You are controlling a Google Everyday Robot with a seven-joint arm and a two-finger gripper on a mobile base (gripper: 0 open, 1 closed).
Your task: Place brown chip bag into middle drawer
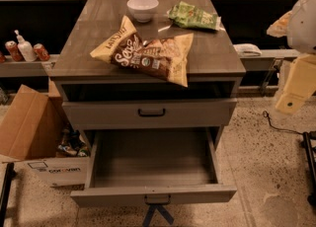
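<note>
Currently, the brown chip bag (pixel 148 53) is seen lying flat on the counter (pixel 212 48) near its front edge. It is set roughly midway between the left and right edges, and one tan corner reaches over the front edge. A white bowl (pixel 142 8) is placed near the back edge, and a green chip bag (pixel 193 16) lies by the back right corner. Below the front edge, a drawer front with a plain black handle (pixel 151 113) is shut. The drawer (pixel 153 195) beneath it is pulled out, with nothing inside and blue tape (pixel 157 215) crossed under its handle. The gripper (pixel 295 90) is held beyond the right edge, off the counter and well apart from the bag. It is spread open.
</note>
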